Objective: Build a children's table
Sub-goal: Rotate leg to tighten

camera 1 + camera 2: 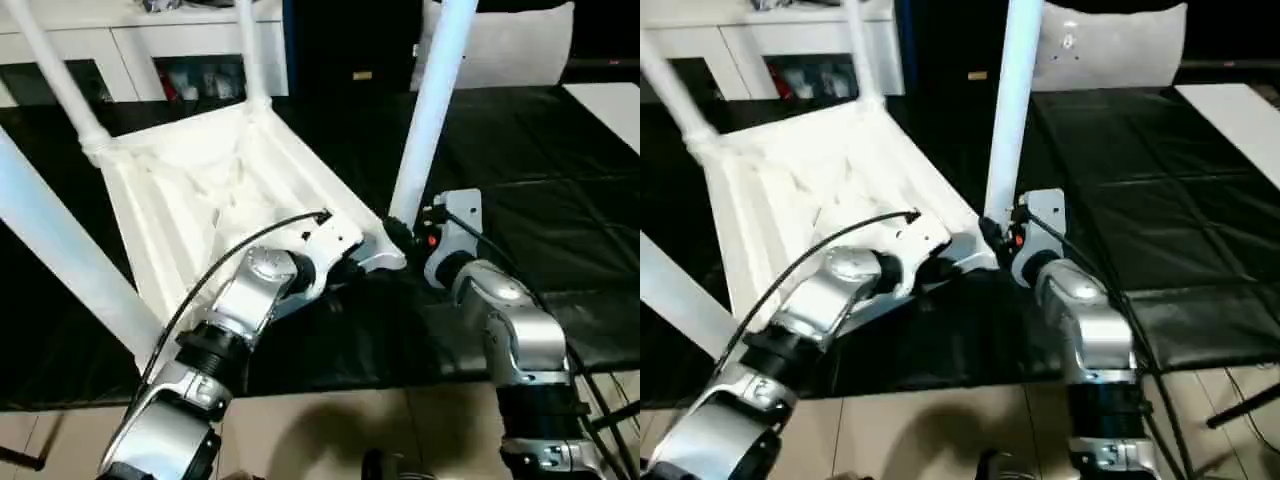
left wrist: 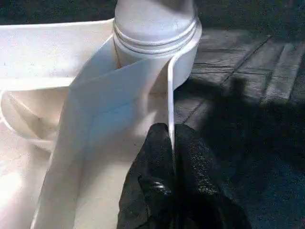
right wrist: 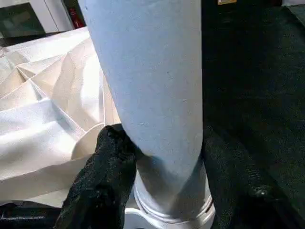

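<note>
The children's table [image 1: 215, 195] lies upside down on the black work surface [image 1: 560, 200], four legs standing up. It looks light, stiff, smooth plastic, best held by rim or leg base. The left gripper [image 2: 174, 157] is pinched on its rim; the right gripper [image 3: 164, 164] clasps the near-right leg [image 1: 432, 110].

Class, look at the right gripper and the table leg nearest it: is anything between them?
Nothing visible. The right gripper already has its fingers on either side of the leg, just above its corner socket, touching it.
</note>
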`<state>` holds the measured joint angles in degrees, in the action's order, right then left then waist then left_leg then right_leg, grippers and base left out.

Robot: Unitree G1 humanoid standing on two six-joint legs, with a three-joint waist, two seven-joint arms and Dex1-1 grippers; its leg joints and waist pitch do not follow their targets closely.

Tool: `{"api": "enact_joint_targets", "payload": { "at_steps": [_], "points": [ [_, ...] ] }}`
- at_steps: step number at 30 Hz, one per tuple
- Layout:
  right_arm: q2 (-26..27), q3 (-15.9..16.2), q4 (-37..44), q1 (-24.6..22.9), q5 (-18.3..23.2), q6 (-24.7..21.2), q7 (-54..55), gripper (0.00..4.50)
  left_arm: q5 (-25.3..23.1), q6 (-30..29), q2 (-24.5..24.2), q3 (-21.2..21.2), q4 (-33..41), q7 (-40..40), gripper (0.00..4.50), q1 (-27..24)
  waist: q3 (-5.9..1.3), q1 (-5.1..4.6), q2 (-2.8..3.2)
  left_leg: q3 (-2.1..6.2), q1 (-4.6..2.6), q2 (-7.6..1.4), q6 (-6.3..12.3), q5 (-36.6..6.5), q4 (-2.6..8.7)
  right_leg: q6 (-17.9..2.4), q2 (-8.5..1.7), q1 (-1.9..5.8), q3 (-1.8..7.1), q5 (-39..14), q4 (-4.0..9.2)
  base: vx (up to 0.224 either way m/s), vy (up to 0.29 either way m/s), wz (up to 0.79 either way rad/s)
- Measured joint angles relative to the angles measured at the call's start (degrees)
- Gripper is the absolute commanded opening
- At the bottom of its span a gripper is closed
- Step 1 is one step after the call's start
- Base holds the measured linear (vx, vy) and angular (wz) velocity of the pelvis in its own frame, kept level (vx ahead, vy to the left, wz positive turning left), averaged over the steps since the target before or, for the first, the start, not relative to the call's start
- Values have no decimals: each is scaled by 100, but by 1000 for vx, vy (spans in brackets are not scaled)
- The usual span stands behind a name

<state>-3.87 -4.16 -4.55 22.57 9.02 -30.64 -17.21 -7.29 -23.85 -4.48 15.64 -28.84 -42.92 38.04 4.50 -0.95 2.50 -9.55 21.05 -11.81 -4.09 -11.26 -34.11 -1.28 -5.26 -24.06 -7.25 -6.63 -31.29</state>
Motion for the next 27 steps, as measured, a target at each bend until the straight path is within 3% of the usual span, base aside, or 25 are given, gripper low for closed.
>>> {"api": "enact_joint_targets", "payload": {
  "at_steps": [6, 10, 14, 20, 27],
  "points": [
    [-242, 16, 126, -102, 259, -112, -474, 307, 82, 210, -220, 91, 52, -297, 0, -36, 2, 59, 4, -8, 1, 0, 2, 1, 18, -17, 2, -16, 7, 6, -6, 0, 0, 0],
    [-950, 224, 190, -245, 488, -177, -1485, 349, 159, 597, -625, 178, 144, -905, 0, -173, 4, 156, 7, -12, -5, 0, 1, 3, 13, -13, 1, -14, 13, 4, -10, 0, 0, 0],
    [-1725, 435, 191, -245, 624, -6, -2719, 381, 261, 1202, -1087, 324, 136, -1699, 0, -257, 6, 326, 10, -16, -22, 0, -1, 4, -3, -6, -3, -13, 17, -1, -24, 0, 0, 0],
    [-2483, 785, 169, -268, 825, 265, -4307, 381, 385, 1829, -1581, 465, 106, -2652, 0, -305, 6, 464, 10, -19, -24, 2, -15, -5, -22, -6, -11, -17, 29, -1, -51, 0, 0, 0],
    [-2899, 1116, -108, -220, 1046, 464, -5621, 309, 593, 2429, -2012, 675, 107, -3704, 0, -370, 6, 625, 9, -25, -35, -3, -22, -8, -36, 0, -12, -14, 29, -16, -82, 0, 0, 0]
  ]
}}
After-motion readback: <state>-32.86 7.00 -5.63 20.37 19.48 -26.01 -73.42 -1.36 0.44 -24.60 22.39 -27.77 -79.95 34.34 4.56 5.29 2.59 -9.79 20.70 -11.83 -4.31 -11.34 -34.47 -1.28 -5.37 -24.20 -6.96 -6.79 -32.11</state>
